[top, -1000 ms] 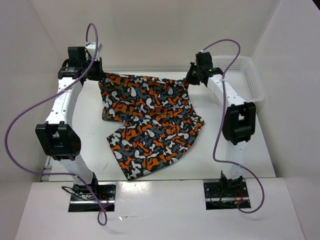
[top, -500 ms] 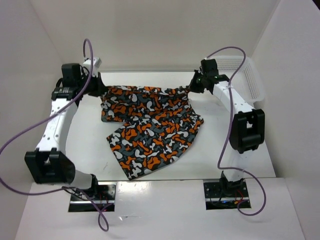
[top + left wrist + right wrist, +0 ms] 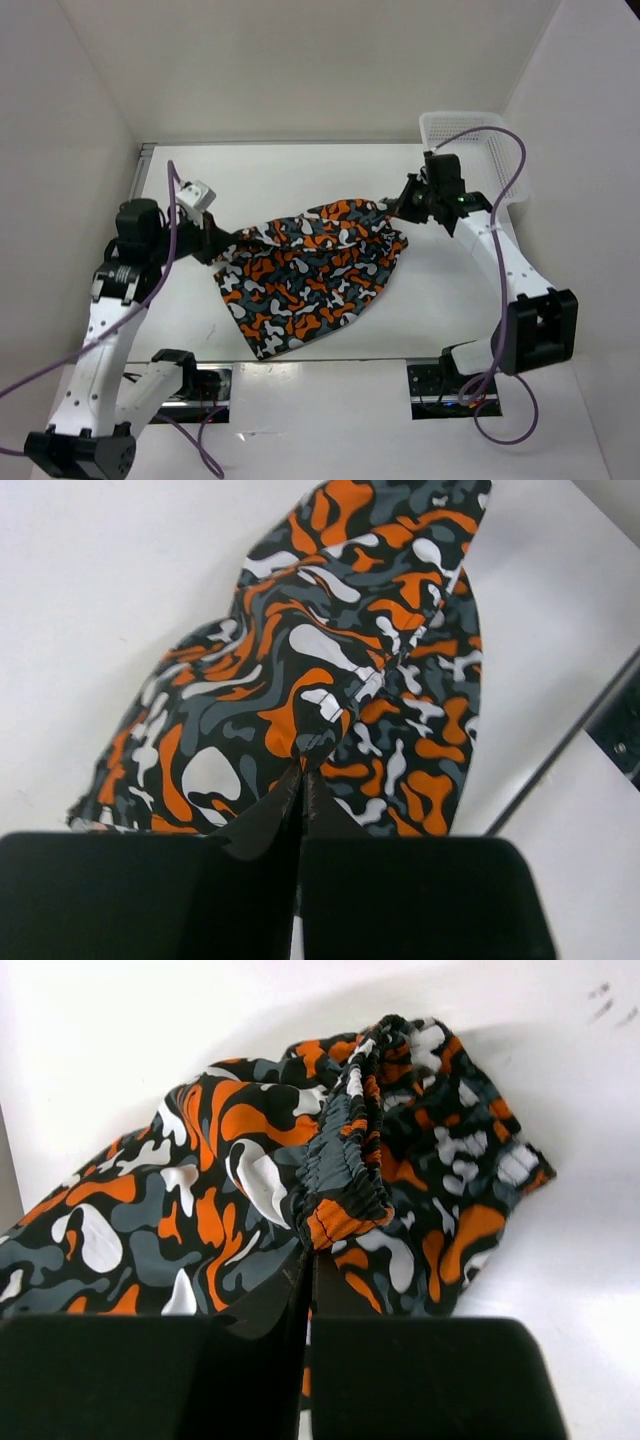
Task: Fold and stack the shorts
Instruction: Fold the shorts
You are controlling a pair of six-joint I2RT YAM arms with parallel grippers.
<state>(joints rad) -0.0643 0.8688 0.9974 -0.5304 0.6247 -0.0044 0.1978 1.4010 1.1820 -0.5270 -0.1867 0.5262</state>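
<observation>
The orange, black, grey and white camouflage shorts point(image 3: 305, 275) lie folded over on the white table, near the front edge. My left gripper point(image 3: 212, 245) is shut on the shorts' left corner, a pinch of fabric point(image 3: 315, 742) at its fingertips. My right gripper point(image 3: 397, 209) is shut on the right corner, on the gathered elastic waistband point(image 3: 340, 1222). Both hold the upper edge of the cloth stretched between them, well above the table. The lower layer spreads toward the front edge.
A white plastic mesh basket point(image 3: 500, 150) stands at the back right, behind the right arm. White walls close in the table on the left, back and right. The arm bases sit at the near edge point(image 3: 440, 385).
Both grippers have pulled the shorts' far edge from the back of the table toward the front, laying the upper half over the lower half. Both arms have swung nearer.
</observation>
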